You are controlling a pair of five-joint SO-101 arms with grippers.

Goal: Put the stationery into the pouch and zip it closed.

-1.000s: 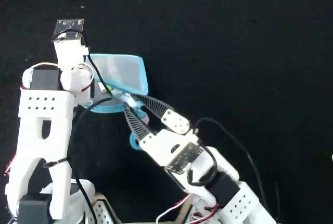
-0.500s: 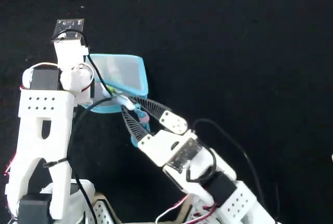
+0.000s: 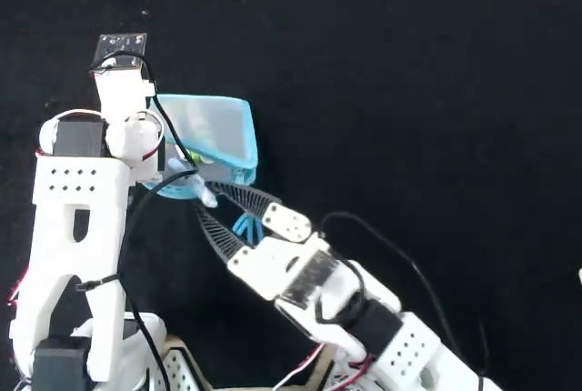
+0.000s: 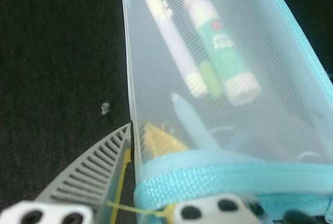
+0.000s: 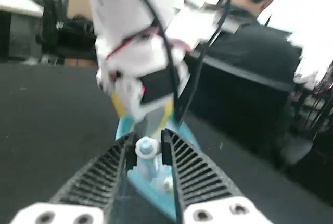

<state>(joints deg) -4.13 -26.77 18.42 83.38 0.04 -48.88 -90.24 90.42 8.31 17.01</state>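
A pale blue mesh pouch (image 3: 214, 127) stands at the left of the black table, and my left gripper (image 3: 180, 168) is shut on its near rim. In the left wrist view the pouch (image 4: 223, 174) shows a white pen (image 4: 171, 41), a glue stick (image 4: 223, 52) and a yellow item (image 4: 158, 140) inside; my left gripper (image 4: 136, 182) pinches the zip band. My right gripper (image 3: 205, 198) sits just at the pouch's near edge, shut on a small pale blue and white pen end (image 3: 205, 193). From the right wrist, that pen end (image 5: 146, 148) sits between the right gripper (image 5: 146, 139) fingers, with the pouch (image 5: 156, 179) just beyond.
A small blue item (image 3: 241, 225) lies on the table under the right gripper's fingers. The left arm (image 3: 77, 182) stands close on the pouch's left side. Black cloth (image 3: 418, 109) stretches to the right and far side.
My right gripper has moved left and a little nearer along the pouch's near edge, carrying the pale pen end. The pouch's near edge has shifted slightly. The left arm has stayed put.
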